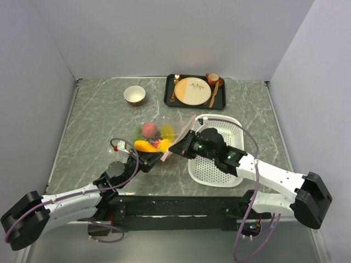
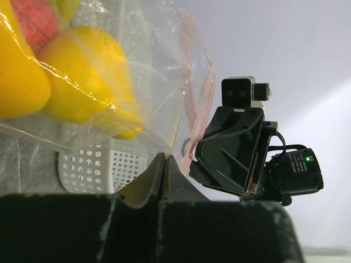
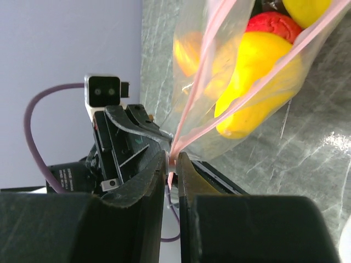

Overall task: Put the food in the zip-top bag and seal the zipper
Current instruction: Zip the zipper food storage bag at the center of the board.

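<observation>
— Where's the zip-top bag (image 1: pixel 160 135)?
— Mid-tabletop (image 1: pixel 98 126), just left of the basket (image 1: pixel 230 131), the food (image 3: pixel 258 60) inside it.
— And the arms?
— The left pincer (image 2: pixel 164 164) is pinched together on the bag's corner; the right pincer (image 3: pixel 173 161) is clamped on the zipper (image 3: pixel 263 82), just beside it.

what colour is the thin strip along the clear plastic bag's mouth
Pale pink strip, clearest in right wrist view.

Bright, even overhead light; soft shadows, wrist foregrounds blurred
</observation>
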Controlling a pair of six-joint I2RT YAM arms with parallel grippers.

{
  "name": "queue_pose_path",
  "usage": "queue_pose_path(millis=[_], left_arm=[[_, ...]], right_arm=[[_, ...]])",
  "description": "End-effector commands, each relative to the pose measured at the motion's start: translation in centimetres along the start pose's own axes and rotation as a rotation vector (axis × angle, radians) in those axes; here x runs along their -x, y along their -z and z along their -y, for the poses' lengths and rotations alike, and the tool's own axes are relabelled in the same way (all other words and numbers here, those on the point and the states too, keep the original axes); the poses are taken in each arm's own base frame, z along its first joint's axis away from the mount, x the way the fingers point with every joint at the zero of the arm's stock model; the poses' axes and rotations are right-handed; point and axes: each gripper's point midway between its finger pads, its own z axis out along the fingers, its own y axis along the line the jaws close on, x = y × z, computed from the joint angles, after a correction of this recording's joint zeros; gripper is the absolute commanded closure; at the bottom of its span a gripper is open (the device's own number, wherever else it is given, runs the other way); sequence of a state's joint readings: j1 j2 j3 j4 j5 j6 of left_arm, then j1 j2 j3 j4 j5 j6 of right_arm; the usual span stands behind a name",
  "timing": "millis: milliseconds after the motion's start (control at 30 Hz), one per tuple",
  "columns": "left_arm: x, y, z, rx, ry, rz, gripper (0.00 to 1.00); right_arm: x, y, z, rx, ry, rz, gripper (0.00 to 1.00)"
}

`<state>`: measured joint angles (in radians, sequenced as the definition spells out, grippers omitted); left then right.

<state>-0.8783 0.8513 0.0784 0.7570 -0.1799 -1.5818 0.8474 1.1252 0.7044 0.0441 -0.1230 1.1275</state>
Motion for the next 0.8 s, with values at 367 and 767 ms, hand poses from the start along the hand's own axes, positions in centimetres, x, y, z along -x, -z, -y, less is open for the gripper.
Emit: queue_pose_path(millis=[367, 767], left_arm=[[0.5, 0.7, -1.0, 0.057, -0.062, 0.02, 0.99], [0.6, 1.6, -2.4, 0.099, -0.058, 0.014, 0.99]], right_arm=[[5.1, 1.6, 0.4, 0.005, -0.002, 0.17, 0.88], [7.1, 1.9, 2.5, -0.05, 0.01, 0.205, 0.87]])
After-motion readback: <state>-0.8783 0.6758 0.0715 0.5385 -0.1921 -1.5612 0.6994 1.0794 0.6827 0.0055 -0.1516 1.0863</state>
